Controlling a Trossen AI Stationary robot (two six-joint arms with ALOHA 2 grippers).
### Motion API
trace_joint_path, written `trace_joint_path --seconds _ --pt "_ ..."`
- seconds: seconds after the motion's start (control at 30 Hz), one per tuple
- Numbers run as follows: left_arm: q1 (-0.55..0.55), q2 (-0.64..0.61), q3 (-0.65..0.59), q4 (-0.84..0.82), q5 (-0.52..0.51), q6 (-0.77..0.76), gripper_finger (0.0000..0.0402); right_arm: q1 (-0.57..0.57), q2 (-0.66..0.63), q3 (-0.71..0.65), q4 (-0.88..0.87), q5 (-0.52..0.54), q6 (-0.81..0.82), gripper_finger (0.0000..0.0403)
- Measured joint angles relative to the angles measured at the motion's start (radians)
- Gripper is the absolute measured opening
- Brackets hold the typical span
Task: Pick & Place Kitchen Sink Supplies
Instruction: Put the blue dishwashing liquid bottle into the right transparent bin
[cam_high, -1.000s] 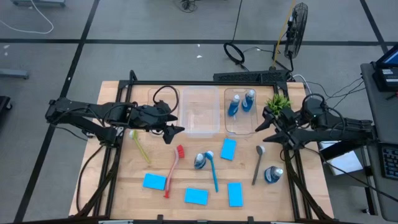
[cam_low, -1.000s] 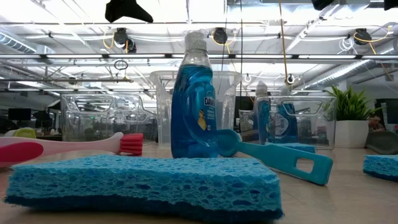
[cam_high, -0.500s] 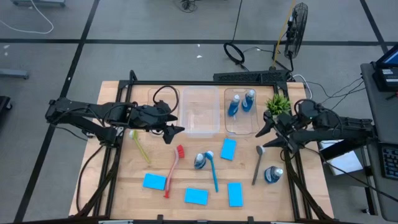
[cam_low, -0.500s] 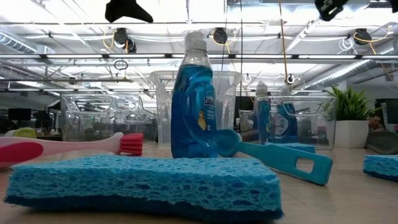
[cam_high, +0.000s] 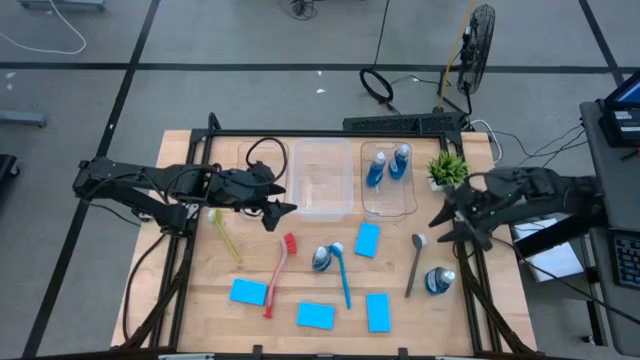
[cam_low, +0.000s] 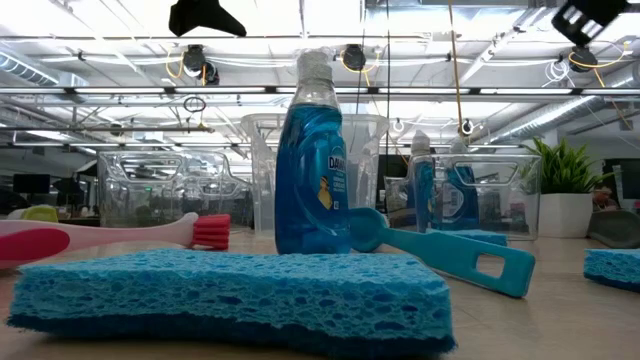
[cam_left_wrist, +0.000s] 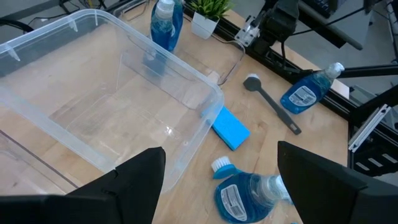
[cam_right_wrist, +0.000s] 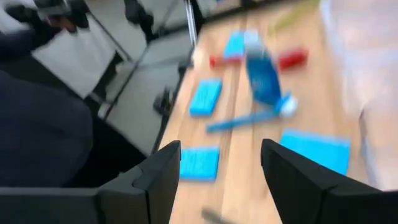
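My left gripper (cam_high: 285, 212) (cam_left_wrist: 219, 150) hangs open over the near left corner of the middle clear bin (cam_high: 322, 180), holding nothing. My right gripper (cam_high: 441, 228) (cam_right_wrist: 219, 149) hovers open above the table's right edge, near the grey brush (cam_high: 415, 262). Lying flat on the table are several blue sponges (cam_high: 315, 316) and the red brush (cam_high: 280, 272), blue brush (cam_high: 342, 275) and yellow-green brush (cam_high: 225, 235). One blue bottle (cam_high: 322, 258) (cam_low: 312, 160) stands mid-table and another (cam_high: 439, 281) stands near the right edge. Two bottles (cam_high: 388, 165) stand in the right bin (cam_high: 390, 205).
A small potted plant (cam_high: 447, 167) stands at the far right, just beyond my right gripper. A third clear bin (cam_high: 262, 160) sits at the far left under a black cable. Bare wood lies along the near left and near right of the table.
My right gripper has drawn back toward the table's right edge and swung toward the near edge, turning as it went; it stays open. Nothing on the table has moved.
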Motion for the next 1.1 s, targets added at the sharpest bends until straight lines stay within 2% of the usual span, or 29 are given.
trace_joint_path --seconds 0.43,0.7,0.93,1.1 --pt "0.002 0.000 0.000 0.000 -0.025 -0.004 0.0308 0.204 0.049 -0.001 -0.071 0.003 0.188 0.0210" --pt "0.002 0.000 0.000 0.000 -0.026 0.000 0.0308 0.367 0.124 -0.001 -0.098 0.037 0.271 0.0210" --pt "0.002 0.000 0.000 0.000 -0.026 -0.001 0.0308 0.545 0.210 -0.002 -0.103 0.164 0.358 0.0210" --pt "0.002 0.000 0.000 0.000 -0.026 0.005 0.0308 0.667 0.217 -0.002 -0.077 0.294 0.479 0.0210"
